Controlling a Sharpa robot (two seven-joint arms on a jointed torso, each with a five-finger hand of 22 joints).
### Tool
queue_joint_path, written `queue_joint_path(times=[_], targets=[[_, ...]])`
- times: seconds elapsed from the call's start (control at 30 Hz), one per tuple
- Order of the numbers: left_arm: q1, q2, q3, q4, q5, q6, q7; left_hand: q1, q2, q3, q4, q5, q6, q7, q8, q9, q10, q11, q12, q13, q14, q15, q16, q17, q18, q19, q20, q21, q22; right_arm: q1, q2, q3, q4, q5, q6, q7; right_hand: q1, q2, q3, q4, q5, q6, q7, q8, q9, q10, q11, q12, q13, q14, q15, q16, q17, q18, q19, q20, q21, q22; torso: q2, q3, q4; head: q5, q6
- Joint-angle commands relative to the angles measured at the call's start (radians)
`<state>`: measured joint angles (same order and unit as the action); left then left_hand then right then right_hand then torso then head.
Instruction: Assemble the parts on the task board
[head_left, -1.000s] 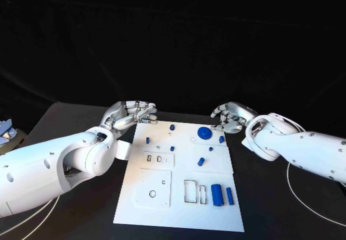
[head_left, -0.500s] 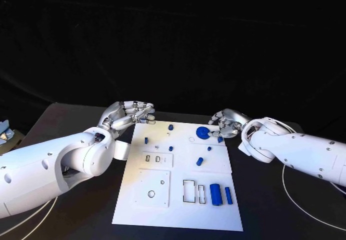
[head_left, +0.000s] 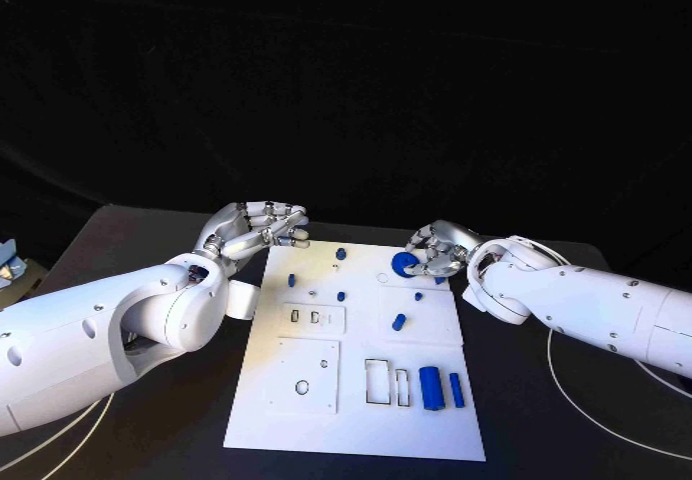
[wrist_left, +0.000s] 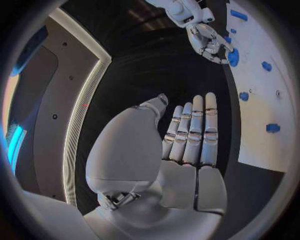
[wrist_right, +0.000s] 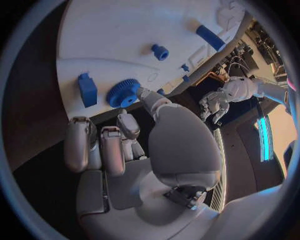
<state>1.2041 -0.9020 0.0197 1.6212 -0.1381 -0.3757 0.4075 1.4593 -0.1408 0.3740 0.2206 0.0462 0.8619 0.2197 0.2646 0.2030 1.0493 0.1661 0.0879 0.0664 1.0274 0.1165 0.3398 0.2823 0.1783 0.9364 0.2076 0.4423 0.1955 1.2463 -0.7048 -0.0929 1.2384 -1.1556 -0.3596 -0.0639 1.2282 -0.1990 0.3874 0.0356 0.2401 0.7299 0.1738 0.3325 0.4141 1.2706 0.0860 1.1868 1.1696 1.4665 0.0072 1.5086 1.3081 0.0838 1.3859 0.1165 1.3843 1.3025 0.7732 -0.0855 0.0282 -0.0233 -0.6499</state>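
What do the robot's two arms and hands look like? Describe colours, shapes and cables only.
Both arms are glossy white with rounded, bulbous shells dotted with small dark screw holes. The left hand and right hand are silver metal, with segmented fingers ending in paler tips; the wrist views show smooth, pale grey palm plates. A thin white cable loops over the black table beside the right arm, another by the left.

A white task board (head_left: 361, 400) carries blue parts, including a blue gear (head_left: 408, 264), on a black table (head_left: 159, 420) between silver hands.
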Motion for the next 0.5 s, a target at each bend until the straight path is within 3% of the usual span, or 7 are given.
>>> queue_joint_path(times=[0.03,0.5], targets=[[0.001,0.003,0.000,0.001,-0.004,0.019,0.008,-0.001,-0.009,0.007,-0.002,0.004,0.007,0.002,-0.006,-0.001,0.009,0.000,-0.007,0.000,-0.007,-0.002,-0.005,0.001,0.002,-0.007,0.003,0.004,0.002,-0.002,0.007,-0.001,-0.008,-0.007,0.013,-0.007,0.006,0.003,-0.004,0.004,0.003,-0.008,0.000,0.004,0.001,0.006,0.001,0.005,0.001,0.063,0.005,0.006,0.045,-0.019,0.005,0.002,0.005,0.001,0.000,0.0006,-0.0010,0.001,-0.003],[0.001,0.005,0.000,-0.003,-0.005,0.020,0.008,-0.001,-0.009,0.007,-0.002,0.004,0.007,0.002,-0.006,-0.001,0.009,0.000,-0.007,0.000,-0.007,-0.002,-0.005,0.001,0.002,-0.007,0.003,0.004,0.002,-0.010,0.017,-0.001,-0.023,-0.022,0.028,-0.012,0.016,0.013,0.003,0.004,0.006,0.001,0.000,0.017,0.006,0.018,0.000,0.037,0.030,0.065,0.005,0.011,0.057,-0.020,0.011,0.003,0.010,0.011,0.000,0.0010,-0.0024,0.000,-0.011]])
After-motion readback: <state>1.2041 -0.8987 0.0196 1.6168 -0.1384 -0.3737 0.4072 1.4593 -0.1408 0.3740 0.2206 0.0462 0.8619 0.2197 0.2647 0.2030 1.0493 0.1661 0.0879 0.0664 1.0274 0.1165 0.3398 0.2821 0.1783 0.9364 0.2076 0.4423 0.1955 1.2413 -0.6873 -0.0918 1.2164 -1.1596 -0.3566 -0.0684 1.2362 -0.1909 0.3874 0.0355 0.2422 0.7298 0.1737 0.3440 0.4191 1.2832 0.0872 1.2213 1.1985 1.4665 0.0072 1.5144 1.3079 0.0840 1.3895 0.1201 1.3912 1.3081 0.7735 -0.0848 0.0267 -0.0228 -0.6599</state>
